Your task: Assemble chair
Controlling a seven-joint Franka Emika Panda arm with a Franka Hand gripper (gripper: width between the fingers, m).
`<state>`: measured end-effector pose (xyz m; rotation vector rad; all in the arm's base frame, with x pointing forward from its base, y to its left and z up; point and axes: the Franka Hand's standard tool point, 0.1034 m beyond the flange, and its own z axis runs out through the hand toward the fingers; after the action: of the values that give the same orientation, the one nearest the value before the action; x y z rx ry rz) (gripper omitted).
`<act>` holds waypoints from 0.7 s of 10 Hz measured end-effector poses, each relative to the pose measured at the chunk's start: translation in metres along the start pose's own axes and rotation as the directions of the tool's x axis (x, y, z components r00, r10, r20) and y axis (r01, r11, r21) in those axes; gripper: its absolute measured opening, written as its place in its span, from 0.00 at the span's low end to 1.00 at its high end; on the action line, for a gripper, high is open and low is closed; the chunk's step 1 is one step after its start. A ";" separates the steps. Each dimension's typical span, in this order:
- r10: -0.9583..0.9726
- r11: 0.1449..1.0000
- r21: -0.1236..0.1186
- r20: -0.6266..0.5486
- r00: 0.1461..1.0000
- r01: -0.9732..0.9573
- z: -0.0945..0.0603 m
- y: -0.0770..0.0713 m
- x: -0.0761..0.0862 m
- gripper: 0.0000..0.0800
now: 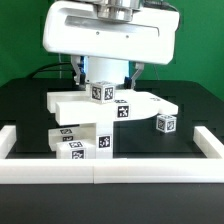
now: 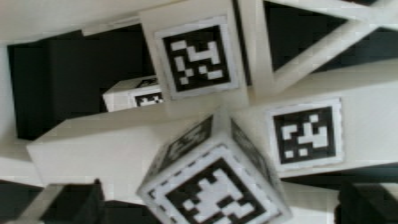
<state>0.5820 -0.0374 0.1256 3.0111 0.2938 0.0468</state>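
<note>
The chair parts are matte white with black-and-white tags. In the exterior view a flat slab (image 1: 150, 103) is held up on a post mid-table with a tagged block (image 1: 100, 92) standing on it and a second tagged piece (image 1: 122, 110) at its front edge. My gripper (image 1: 103, 76) hangs right over the standing block. In the wrist view that block (image 2: 214, 185) sits tilted between my fingers (image 2: 63, 205), with a light gap showing on each side. My gripper (image 2: 214, 203) is open around it. Other tagged faces (image 2: 199, 55) (image 2: 302, 132) lie beyond it.
A small tagged cube (image 1: 165, 123) lies at the exterior view's right. Two tagged bars (image 1: 72, 133) (image 1: 85, 148) lie one behind the other at the front left. A plain white border rail (image 1: 110, 172) runs along the front and up both sides. The table is black.
</note>
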 end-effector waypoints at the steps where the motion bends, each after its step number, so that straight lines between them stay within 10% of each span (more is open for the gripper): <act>1: -0.109 0.994 0.004 0.012 0.994 0.109 0.000 0.001 -0.002 0.81; 4: -0.271 0.960 0.095 0.073 0.960 0.264 -0.005 0.004 -0.013 0.81; 7: -0.327 0.944 0.059 0.023 0.945 0.325 -0.003 0.003 -0.005 0.81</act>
<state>0.5776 -0.0410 0.1289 2.9681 0.7975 -0.0410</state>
